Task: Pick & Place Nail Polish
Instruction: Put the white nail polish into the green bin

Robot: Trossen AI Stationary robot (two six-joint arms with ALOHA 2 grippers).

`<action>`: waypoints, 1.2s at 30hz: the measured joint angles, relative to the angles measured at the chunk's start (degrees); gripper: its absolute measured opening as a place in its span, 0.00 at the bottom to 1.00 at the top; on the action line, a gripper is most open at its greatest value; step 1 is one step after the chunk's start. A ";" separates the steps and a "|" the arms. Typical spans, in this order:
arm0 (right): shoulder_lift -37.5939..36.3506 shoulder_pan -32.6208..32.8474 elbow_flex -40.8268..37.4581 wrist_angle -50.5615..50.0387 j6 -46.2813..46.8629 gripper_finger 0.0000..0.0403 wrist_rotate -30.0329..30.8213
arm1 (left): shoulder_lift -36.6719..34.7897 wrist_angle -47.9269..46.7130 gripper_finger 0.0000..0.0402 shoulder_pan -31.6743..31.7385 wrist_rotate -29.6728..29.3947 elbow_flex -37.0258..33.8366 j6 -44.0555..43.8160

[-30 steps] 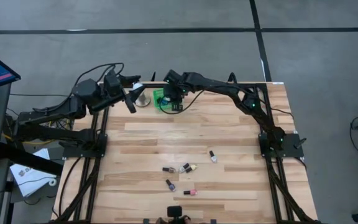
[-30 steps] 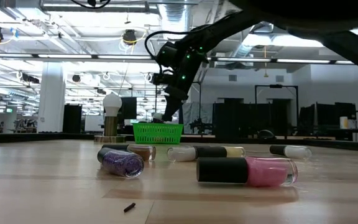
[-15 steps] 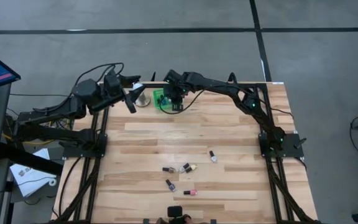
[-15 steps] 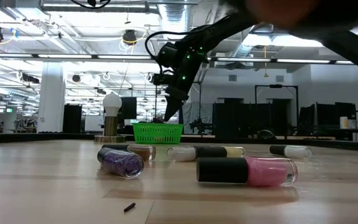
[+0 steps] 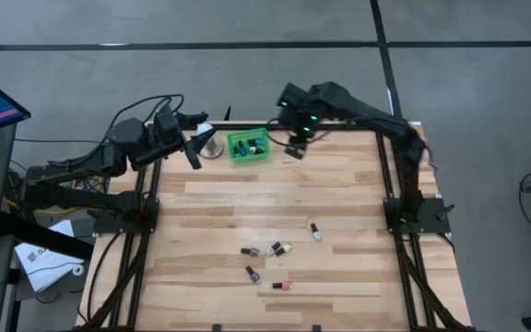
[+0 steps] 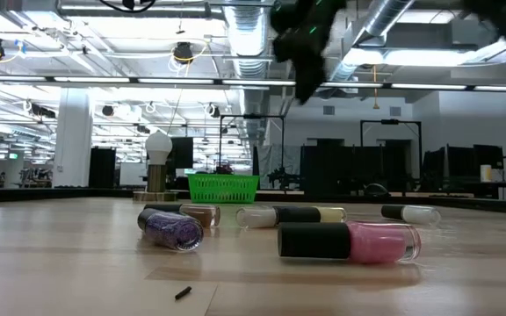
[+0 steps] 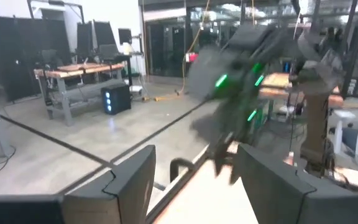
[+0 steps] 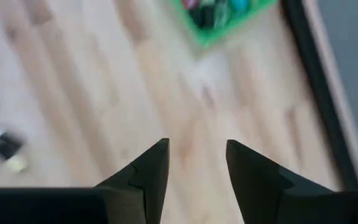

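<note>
Waiting left of the green basket (image 5: 248,146), the left gripper (image 5: 194,154) hangs with fingers parted and empty. Inside the basket lie several bottles already. Right of the basket, the right gripper (image 5: 295,148) hovers above the desk (image 5: 339,203), fingers (image 8: 151,171) apart with nothing between them. Six bottles (image 5: 279,249) lie loose well in front of the basket; seemingly one drop is done, and next comes a reach forward to those. The low and high views show the pink bottle (image 6: 350,241) lying sideways.
</note>
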 joint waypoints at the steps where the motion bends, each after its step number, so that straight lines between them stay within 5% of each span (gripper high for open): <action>1: -2.66 0.48 -2.50 -0.34 2.01 0.39 -0.07 | -0.20 -0.67 0.55 -0.08 0.02 -0.05 0.01; 10: -26.15 8.83 -40.72 13.23 28.49 0.57 4.21 | -0.86 -2.52 0.55 -0.08 0.04 -0.03 0.01; 17: -30.67 20.64 -59.80 21.64 46.35 0.62 4.27 | -0.94 -2.58 0.55 -0.08 0.04 -0.03 0.38; 25: -22.75 30.56 -63.48 32.56 52.90 0.61 4.41 | -0.93 -2.87 0.55 -0.08 0.04 -0.03 0.38; 36: -14.55 33.48 -62.21 40.80 53.09 0.61 2.77 | -0.93 -3.49 0.55 -0.08 0.02 -0.03 -0.01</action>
